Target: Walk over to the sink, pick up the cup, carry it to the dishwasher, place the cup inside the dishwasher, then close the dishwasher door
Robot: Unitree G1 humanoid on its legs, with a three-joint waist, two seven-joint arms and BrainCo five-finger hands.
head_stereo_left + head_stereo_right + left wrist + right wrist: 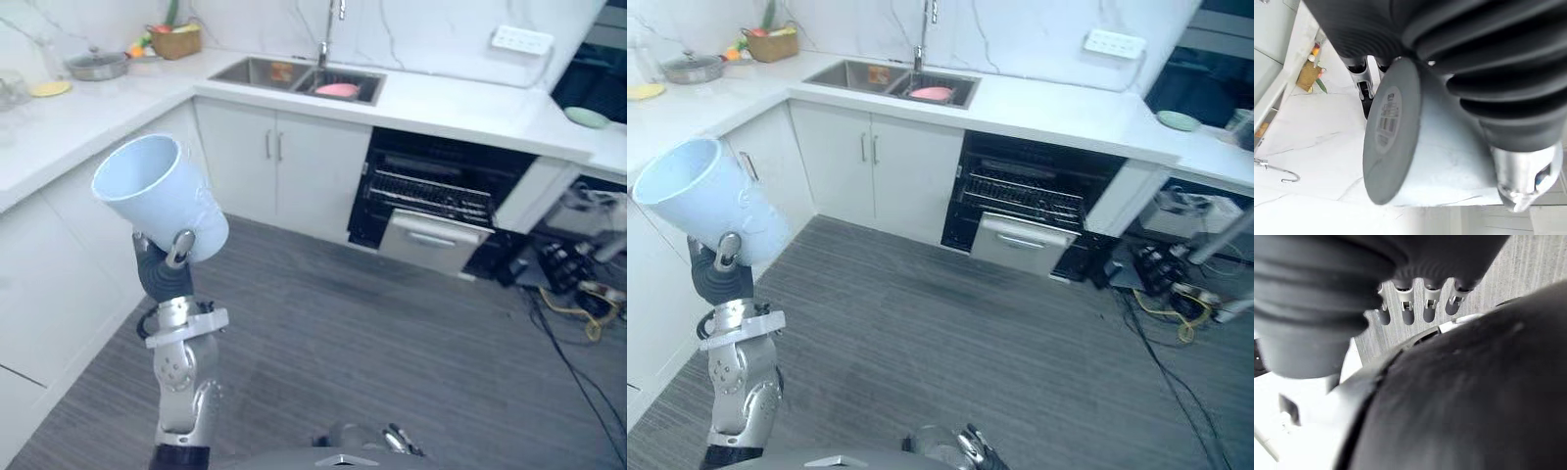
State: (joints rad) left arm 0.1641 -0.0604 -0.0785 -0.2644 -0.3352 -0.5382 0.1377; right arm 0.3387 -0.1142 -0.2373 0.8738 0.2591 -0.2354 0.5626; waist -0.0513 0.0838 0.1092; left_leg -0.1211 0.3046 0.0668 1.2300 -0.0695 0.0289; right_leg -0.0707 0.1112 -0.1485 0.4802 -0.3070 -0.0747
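A fitted home kitchen.
White cabinets run in an L under a pale marbled counter. A steel double sink with a tap is set into it, beside an open dishwasher showing wire racks. A lidded pot, a basket of produce and a wall socket stand above a grey plank floor.

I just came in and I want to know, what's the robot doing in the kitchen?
The robot is holding a pale blue cup up in its left hand, tipped sideways. It's out on the floor, away from the sink. The dishwasher under the counter is open with its rack showing, and the cup isn't in it yet. The right hand hangs low with straight fingers, holding nothing.
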